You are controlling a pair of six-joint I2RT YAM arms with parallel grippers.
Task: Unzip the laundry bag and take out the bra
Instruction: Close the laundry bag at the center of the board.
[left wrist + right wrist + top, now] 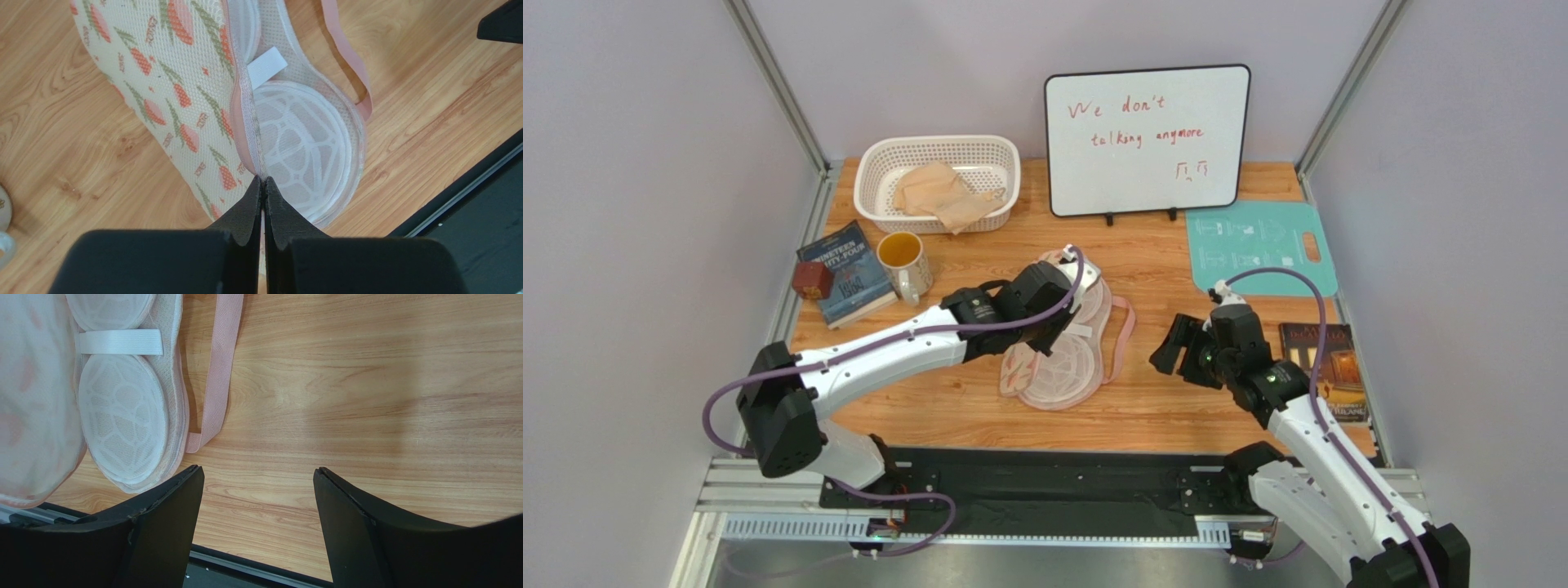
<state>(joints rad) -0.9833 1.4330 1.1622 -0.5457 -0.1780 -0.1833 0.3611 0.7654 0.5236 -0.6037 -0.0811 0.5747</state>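
Note:
The laundry bag lies at the table's middle, a cream pouch with red-pink and green print, unzipped, its white mesh lobes showing inside. Its pink strap trails to the right. My left gripper is shut on the bag's pink zipper trim and sits over the bag in the top view. My right gripper is open and empty over bare wood right of the bag. The beige bra lies in the white basket at the back left.
A whiteboard stands at the back and a teal board lies at the back right. A mug, a book and a brown block sit at the left. Another book lies at the right edge. A black mounting base runs along the near edge.

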